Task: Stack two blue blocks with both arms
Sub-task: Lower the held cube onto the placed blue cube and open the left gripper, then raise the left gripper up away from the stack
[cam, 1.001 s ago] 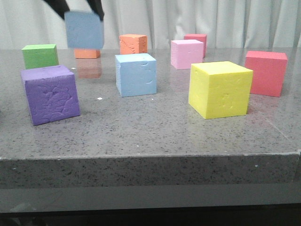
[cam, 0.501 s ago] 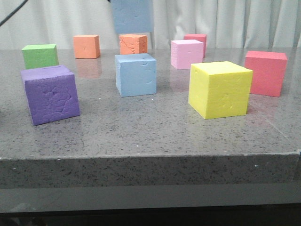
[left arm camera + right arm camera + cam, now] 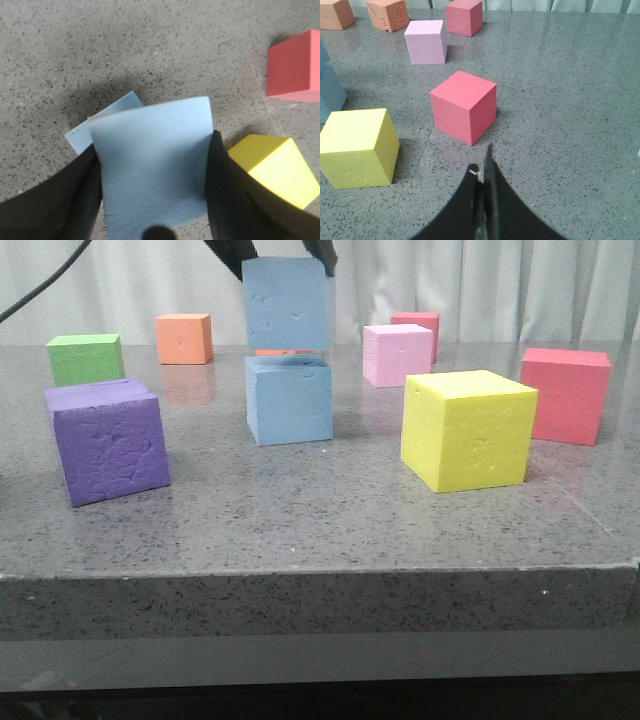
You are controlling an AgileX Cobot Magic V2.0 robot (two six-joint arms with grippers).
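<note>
Left tool (image 3: 152,200) grips 1 blue block (image 3: 286,302) just above the other (image 3: 290,400), apparently slightly rotated. Misaligned release risks toppling. Right tool (image 3: 482,200) clenched, empty.

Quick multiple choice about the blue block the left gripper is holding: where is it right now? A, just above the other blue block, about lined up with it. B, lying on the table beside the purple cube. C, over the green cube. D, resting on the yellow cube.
A. The left gripper clamps the held blue block, which sits directly over the second blue block on the table, their edges nearly meeting in the front view.
</note>
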